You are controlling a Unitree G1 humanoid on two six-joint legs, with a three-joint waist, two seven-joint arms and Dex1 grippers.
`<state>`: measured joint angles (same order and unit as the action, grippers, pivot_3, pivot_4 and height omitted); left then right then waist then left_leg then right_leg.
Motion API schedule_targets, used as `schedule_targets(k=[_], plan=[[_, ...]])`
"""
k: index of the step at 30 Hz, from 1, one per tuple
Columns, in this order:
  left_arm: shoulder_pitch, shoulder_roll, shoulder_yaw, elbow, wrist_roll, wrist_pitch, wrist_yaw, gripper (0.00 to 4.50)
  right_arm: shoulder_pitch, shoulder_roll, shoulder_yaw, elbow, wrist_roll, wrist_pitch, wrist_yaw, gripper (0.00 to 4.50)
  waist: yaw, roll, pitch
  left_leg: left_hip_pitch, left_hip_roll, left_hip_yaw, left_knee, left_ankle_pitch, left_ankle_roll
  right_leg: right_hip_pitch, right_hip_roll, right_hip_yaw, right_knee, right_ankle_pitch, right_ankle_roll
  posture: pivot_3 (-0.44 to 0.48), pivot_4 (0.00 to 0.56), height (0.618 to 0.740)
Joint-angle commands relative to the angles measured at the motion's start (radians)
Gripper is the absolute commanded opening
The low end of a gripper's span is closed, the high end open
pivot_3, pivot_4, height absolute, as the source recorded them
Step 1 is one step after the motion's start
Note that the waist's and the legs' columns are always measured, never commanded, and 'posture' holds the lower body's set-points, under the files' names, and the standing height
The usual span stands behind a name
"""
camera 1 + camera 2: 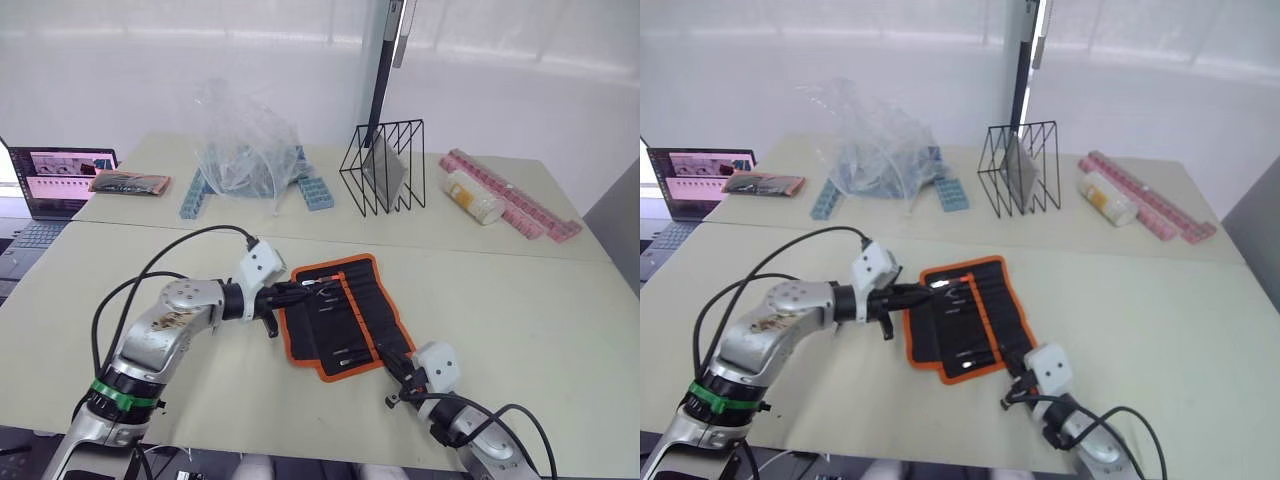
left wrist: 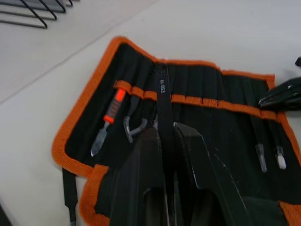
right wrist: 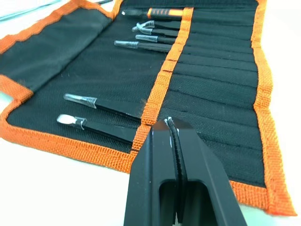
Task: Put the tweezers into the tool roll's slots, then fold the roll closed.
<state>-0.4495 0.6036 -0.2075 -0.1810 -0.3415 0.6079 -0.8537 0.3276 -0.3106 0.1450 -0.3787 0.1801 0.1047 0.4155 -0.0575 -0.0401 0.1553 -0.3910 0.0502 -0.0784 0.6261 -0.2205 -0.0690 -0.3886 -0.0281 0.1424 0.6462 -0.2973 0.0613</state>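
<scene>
The tool roll (image 1: 340, 315) lies open on the desk (image 1: 520, 300). A tweezer (image 2: 162, 108) is gripped between the left gripper (image 2: 164, 136) fingers, aimed at a slot; alignment should be kept. The right gripper (image 3: 171, 127) fingers are closed, pinning the roll's edge.

The tool roll (image 1: 343, 315), black fabric edged in bright orange, lies unfolded and flat on the table, with its black strap (image 2: 69, 195) trailing off one corner. Slim black tweezers (image 3: 101, 104) sit tucked in its narrow slots under the orange band, their capped tips lying on the open flap.
</scene>
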Motion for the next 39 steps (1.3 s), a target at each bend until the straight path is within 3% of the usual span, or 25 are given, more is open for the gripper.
schedule_targets(k=[1,17,39], plan=[[-0.041,0.007,-0.054,0.007,0.056,-0.042,-0.036,0.03,0.021,0.007,-0.004,0.020,0.000,-0.003,0.001,0.00,0.001,0.001,0.002,-0.001,0.000,0.000,0.000,0.000,0.000,0.000,0.000,0.000,0.000,0.000,0.000,0.000,0.150,0.720],[-0.132,0.001,-0.182,0.055,0.156,0.040,-0.104,0.03,-0.055,0.035,0.034,0.036,-0.064,0.084,-0.058,0.00,-0.001,0.004,0.005,-0.001,0.000,0.000,0.001,0.000,0.000,-0.001,0.000,0.000,0.001,0.000,0.000,0.000,0.150,0.720],[-0.254,-0.103,-0.297,0.231,0.296,-0.034,-0.160,0.03,0.009,-0.010,0.097,0.047,-0.142,0.216,-0.081,0.00,0.017,-0.002,-0.002,0.001,0.000,-0.001,0.002,0.000,0.000,0.003,0.001,0.000,0.001,0.000,0.000,0.000,0.150,0.720]])
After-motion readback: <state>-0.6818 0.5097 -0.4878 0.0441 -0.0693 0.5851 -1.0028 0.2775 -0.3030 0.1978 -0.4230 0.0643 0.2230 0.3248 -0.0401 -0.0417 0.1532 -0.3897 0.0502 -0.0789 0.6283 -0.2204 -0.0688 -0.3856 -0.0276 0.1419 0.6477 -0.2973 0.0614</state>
